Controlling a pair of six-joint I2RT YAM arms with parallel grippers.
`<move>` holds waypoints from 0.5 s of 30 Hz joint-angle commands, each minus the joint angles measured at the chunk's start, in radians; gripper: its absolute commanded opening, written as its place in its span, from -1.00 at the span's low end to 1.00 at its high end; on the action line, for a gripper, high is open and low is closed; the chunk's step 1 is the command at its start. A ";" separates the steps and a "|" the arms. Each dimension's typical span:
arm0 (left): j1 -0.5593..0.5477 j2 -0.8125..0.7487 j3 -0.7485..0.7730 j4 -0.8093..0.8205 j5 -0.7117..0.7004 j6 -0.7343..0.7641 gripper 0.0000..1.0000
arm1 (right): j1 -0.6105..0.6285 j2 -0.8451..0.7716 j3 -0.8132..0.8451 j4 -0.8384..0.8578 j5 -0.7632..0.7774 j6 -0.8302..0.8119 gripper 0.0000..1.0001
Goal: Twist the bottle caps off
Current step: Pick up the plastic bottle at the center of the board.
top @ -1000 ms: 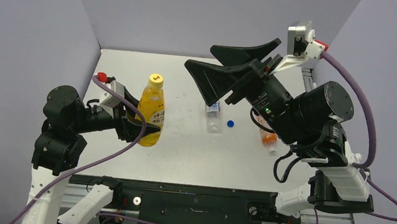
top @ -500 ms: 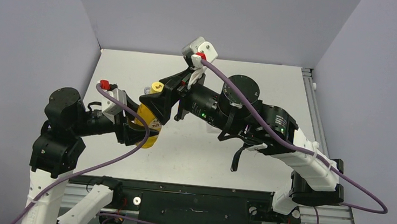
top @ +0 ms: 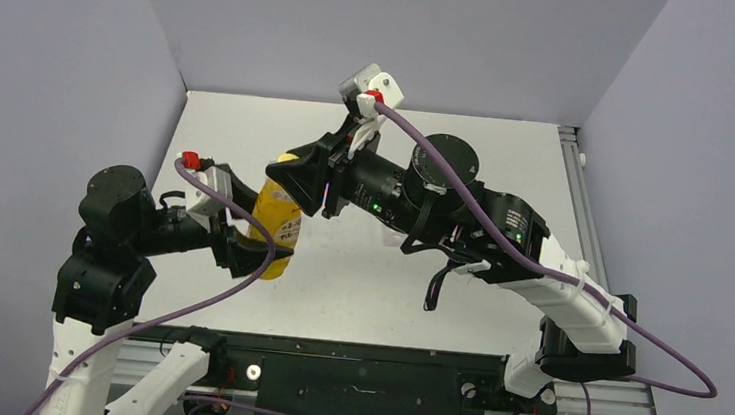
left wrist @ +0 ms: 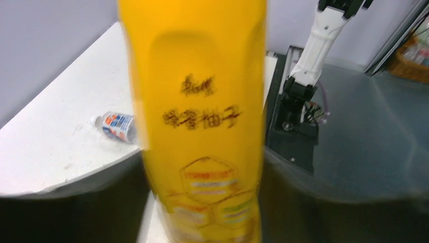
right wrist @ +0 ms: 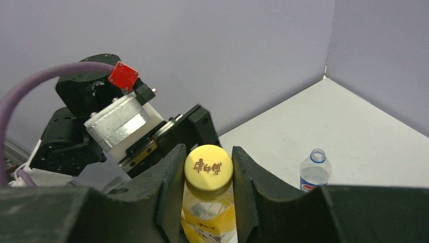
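1. Now my right gripper [right wrist: 208, 174] is pressed together on the yellow cap [right wrist: 208, 166], one finger touching each side of its rim.
2. My left gripper [top: 262, 241] is opening around the bottle's lower body, over the left part of the table [top: 356, 287].
3. To do this twist well, I judge I should turn my right wrist about the bottle's own axis, squeeze hard enough that the fingers do not slip, and let the left clamp stop the bottle spinning along.
4. Seen from the right wrist, the cap sits centred between my fingers, on top of the bottle's neck, with the left gripper lower down on the bottle.
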 commanded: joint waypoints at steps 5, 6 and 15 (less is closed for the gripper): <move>-0.001 -0.026 -0.007 0.274 -0.015 -0.251 0.93 | -0.008 -0.084 -0.172 0.139 0.040 0.013 -0.99; -0.001 -0.024 -0.010 0.322 -0.012 -0.304 0.93 | -0.007 -0.098 -0.188 0.165 0.039 0.011 -1.00; 0.000 -0.010 -0.061 0.360 0.044 -0.374 0.93 | 0.016 -0.171 -0.336 0.325 0.044 -0.006 -1.00</move>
